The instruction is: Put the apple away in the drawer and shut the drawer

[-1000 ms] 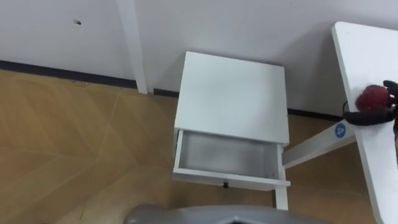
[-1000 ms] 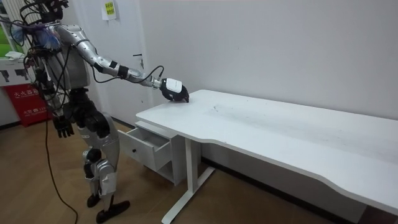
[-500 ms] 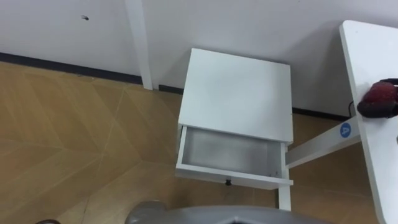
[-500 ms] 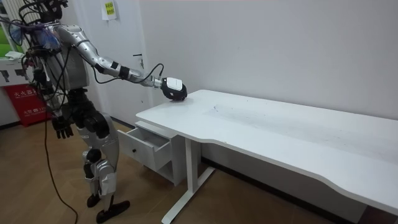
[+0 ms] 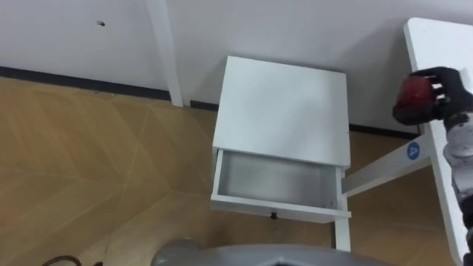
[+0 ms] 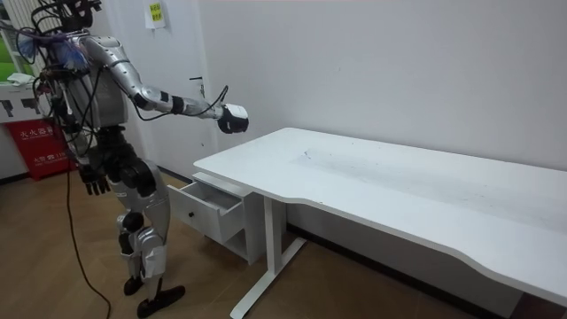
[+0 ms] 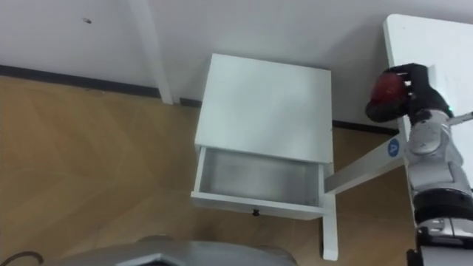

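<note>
Lifted off the white desk (image 5: 443,37) now: round red apple (image 5: 411,89), half hidden in black right hand (image 5: 448,90)'s grip. White cabinet (image 5: 284,111)'s drawer (image 5: 273,181) hanging open. Left hand (image 6: 89,182) dangling, too tiny to read.

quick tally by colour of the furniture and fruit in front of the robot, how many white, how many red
White: 2, the square-topped white cabinet with its drawer open, and the long white desk.
Red: 1, the round red apple, held in the right hand in the air beside the desk's end.
Total: 3
</note>
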Available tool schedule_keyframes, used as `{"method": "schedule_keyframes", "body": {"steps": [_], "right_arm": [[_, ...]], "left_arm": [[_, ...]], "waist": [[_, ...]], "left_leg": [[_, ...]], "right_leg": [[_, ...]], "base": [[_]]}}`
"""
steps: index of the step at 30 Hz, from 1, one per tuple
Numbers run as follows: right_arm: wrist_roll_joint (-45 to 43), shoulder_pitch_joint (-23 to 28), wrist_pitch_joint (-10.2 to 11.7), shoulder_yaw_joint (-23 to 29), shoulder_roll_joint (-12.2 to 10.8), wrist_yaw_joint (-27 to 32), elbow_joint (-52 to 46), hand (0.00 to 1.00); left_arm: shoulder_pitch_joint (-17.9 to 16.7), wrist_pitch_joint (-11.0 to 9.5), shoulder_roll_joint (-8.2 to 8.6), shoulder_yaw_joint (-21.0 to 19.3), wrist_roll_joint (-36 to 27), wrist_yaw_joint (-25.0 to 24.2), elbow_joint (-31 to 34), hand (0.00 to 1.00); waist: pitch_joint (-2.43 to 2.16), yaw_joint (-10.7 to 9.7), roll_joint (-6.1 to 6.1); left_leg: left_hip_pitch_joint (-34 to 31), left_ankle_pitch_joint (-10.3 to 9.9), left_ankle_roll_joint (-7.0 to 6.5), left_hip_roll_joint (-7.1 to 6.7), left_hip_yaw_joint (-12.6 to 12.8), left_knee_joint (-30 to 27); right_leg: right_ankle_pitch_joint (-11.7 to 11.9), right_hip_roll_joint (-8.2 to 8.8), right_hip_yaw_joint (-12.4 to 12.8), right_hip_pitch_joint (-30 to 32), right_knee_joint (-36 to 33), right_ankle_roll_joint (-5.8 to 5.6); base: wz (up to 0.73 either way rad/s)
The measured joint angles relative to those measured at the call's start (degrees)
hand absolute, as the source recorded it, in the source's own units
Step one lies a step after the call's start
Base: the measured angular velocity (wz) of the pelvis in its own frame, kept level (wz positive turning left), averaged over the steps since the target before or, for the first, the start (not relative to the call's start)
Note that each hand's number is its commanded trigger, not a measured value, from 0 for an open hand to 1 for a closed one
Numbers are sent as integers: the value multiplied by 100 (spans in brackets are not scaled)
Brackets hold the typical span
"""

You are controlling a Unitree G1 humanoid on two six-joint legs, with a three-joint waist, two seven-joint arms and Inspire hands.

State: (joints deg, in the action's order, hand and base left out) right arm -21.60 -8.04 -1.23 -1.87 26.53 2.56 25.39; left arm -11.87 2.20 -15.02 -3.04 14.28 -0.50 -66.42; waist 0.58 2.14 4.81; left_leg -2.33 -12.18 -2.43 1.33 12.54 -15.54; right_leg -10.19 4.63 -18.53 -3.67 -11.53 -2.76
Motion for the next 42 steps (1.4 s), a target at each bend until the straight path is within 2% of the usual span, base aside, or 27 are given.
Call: {"method": "schedule_keyframes", "body": {"steps": [2,3,6,9,17,20,21,27,31,37,38,39,40,41,42], "right_arm": [[-54,29,89,-257,-32,-148,-459,100],[-106,29,137,-375,-103,-215,-641,100],[-412,33,145,-483,-477,-434,-950,100],[-475,47,138,-597,-659,-778,-1146,100],[-587,148,82,-762,-684,-1165,-1355,100],[-750,221,-13,-867,-851,-1380,-1436,100],[-789,252,-13,-905,-925,-1442,-1441,100],[-1006,451,-102,-1231,-989,-1784,-1513,100],[-1047,513,-139,-1273,-1041,-2009,-1530,100],[-1047,613,-139,-1280,-1073,-2029,-1529,100],[-1047,629,-139,-1280,-1074,-2029,-1529,94],[-1046,664,-139,-1281,-1075,-2029,-1529,75],[-1041,705,-139,-1292,-1076,-2030,-1520,11],[-1040,709,-139,-1314,-1076,-2031,-1494,0],[-1043,725,-140,-1344,-1081,-2060,-1473,0]], "left_arm": [[120,-12,9,128,7,30,-1,0],[201,-23,27,157,5,71,-5,0],[283,-19,80,219,33,180,13,0],[300,12,119,230,38,216,-1,0],[426,93,210,217,216,207,1,0],[517,154,246,215,213,211,-6,0],[534,156,259,219,200,213,-17,0],[611,142,305,225,93,247,-5,0],[608,125,304,269,90,268,-13,0],[584,110,304,465,84,380,-57,0],[583,110,304,465,84,381,-57,0],[582,110,304,466,84,381,-57,0],[584,111,303,485,85,382,-53,0],[584,111,302,501,86,382,-52,0],[596,111,303,529,87,381,-48,0]], "waist": [[1,22,5],[-1,97,6],[-5,162,11],[-1,166,1],[-10,301,-18],[-9,310,-39],[-14,306,-64],[-51,302,-193],[-44,298,-192],[-16,303,-170],[-8,302,-169],[3,313,-170],[10,317,-167],[11,315,-166],[13,311,-164]], "left_leg": [[-5,-1,-1,-7,-14,1],[-5,-1,-2,-10,-24,1],[-13,-1,-2,-11,-42,5],[-46,-2,-2,-11,-53,20],[-95,1,-5,-15,-54,0],[-101,1,-5,-16,-53,-1],[-101,1,-5,-18,-49,-3],[-97,2,-7,-22,-17,14],[-95,2,-8,-25,-12,20],[-97,2,-8,-28,-21,29],[-99,2,-7,-28,-23,30],[-105,2,-7,-27,-24,35],[-106,2,-7,-26,-24,37],[-106,2,-7,-26,-25,41],[-107,1,-7,-26,-25,51]], "right_leg": [[0,6,-28,-8,1,0],[0,8,-14,-15,0,0],[0,8,-17,-18,8,0],[0,7,-10,10,12,-1],[0,6,83,66,15,-1],[0,1,103,67,36,-1],[0,-1,109,58,58,0],[0,-1,116,48,77,-1],[0,0,122,49,71,0],[0,1,120,49,76,-1],[0,1,119,50,77,-1],[0,0,118,58,78,-1],[0,-1,116,63,78,-1],[0,-1,116,67,79,-1],[0,-1,110,71,83,-1]], "base": [[6],[4],[5],[3],[0],[-1],[-4],[-1],[0],[0],[0],[0],[0],[0],[0]]}}
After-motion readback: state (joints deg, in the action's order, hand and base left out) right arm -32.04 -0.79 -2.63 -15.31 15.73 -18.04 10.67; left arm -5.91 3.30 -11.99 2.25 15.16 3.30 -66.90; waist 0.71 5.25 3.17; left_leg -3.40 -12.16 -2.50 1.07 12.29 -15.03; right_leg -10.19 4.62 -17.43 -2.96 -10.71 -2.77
